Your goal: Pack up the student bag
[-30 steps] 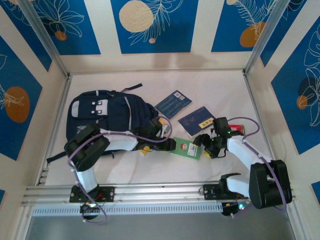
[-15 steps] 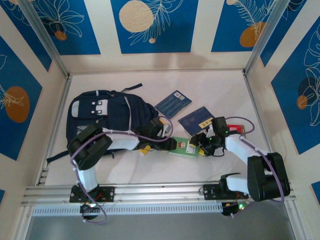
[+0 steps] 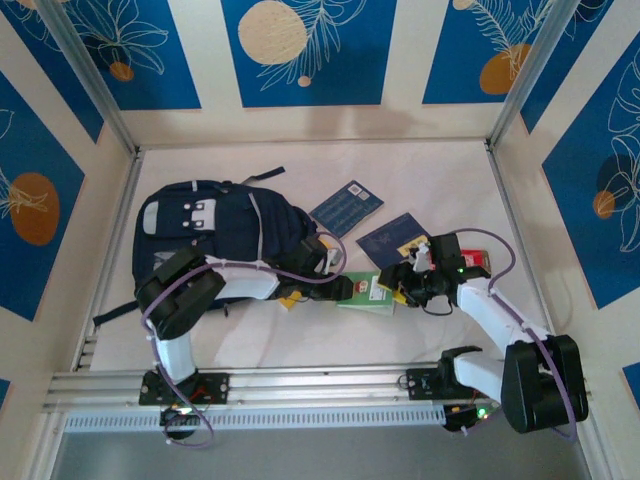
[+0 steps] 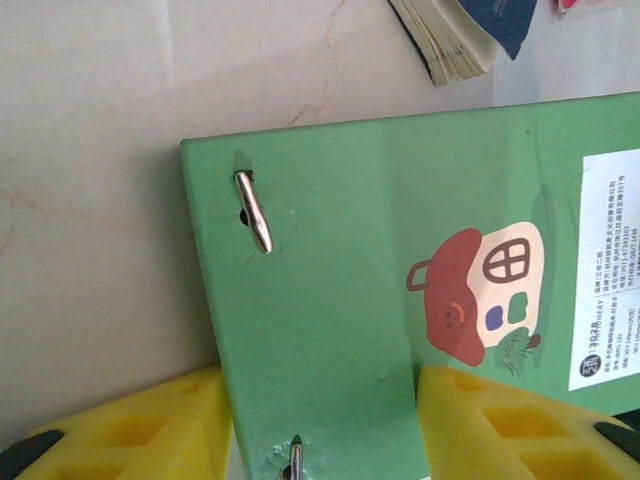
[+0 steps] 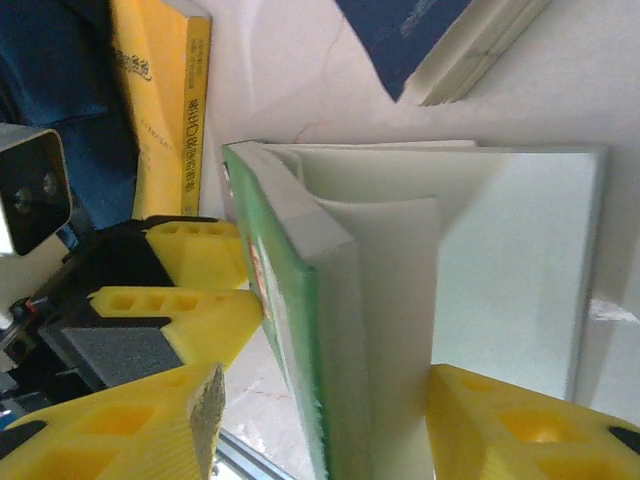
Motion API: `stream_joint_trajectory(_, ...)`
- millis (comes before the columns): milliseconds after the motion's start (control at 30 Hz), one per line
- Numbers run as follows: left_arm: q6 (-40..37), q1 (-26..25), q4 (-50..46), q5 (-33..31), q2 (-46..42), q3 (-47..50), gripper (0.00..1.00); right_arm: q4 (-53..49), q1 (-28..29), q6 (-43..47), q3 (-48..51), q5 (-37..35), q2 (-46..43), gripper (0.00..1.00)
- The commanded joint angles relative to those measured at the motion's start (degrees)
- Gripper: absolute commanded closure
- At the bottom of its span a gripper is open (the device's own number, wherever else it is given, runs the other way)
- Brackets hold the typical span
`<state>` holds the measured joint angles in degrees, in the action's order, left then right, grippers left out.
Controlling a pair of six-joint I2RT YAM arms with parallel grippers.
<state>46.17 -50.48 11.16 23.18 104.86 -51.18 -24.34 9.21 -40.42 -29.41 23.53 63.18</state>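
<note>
The navy student bag (image 3: 215, 225) lies at the left of the table. A green notebook (image 3: 368, 295) with a red house picture (image 4: 470, 290) sits between both grippers. In the right wrist view its green cover (image 5: 285, 300) stands raised on edge, with white pages beside it. My left gripper (image 3: 343, 290) is open, and the notebook's stapled edge runs between its yellow fingers (image 4: 130, 430). My right gripper (image 5: 328, 385) is open and straddles the raised cover and pages. Its right pad (image 5: 520, 420) touches the pages, while the left pad stands apart from the cover.
Two blue books (image 3: 346, 207) (image 3: 398, 238) lie behind the notebook. A yellow book (image 5: 165, 110) rests by the bag, near my left gripper. A red item (image 3: 472, 258) sits behind my right arm. The metal rail (image 3: 320, 385) runs along the near edge.
My right gripper has moved left onto the green notebook's right end and now straddles it. The notebook has shifted slightly left. The left arm has stayed in place.
</note>
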Motion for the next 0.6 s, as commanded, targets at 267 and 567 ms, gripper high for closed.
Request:
stream_joint_trajectory(267, -0.21, -1.98, 4.31, 3.83, 3.24, 0.38, 0.51, 5.35, 0.48, -3.43, -0.91, 17.17, -5.69, 0.31)
stream_joint_trajectory(567, -0.35, -1.92, 4.05, 3.93, 2.38, 0.82, 0.51, 7.04, 0.65, -2.47, 1.63, 13.14, -0.03, 0.3)
